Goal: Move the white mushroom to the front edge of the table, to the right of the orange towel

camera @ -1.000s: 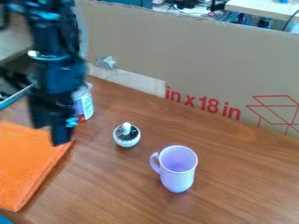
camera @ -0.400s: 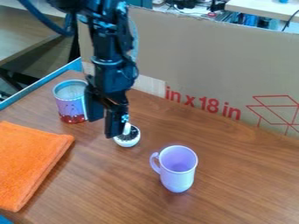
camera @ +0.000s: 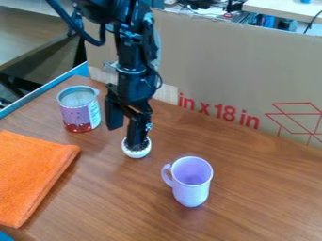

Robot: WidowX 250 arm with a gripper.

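- Looks like the step of lining up the gripper (camera: 124, 137) with the small white mushroom (camera: 136, 152), ahead of any grasp.
- Hangs well open, with a clear gap between the two fingers and nothing held there.
- Puts one finger in front of the mushroom's dark underside; cannot tell touching from merely near.
- Probably calls for a slight shift toward the view's right, to bring the mushroom between both fingers, then for lowering and closing.
- Sits upside down on the wooden table (camera: 264, 188), between the can (camera: 78, 115) and the mug (camera: 191, 186): a smooth, rounded mushroom, likely to slip or roll under an off-centre pinch.
- Curves smoothly in pale lilac, in the mug's case, open at the top, with a looped handle on the side toward the mushroom.
- Stands as a plain cylinder, in the can's case, purple above a red band.
- Lies folded and flat, soft and fuzzy in look: an orange cloth (camera: 31, 176).
- Rises stiff and matte behind the table, with red print: a cardboard panel (camera: 232, 66).
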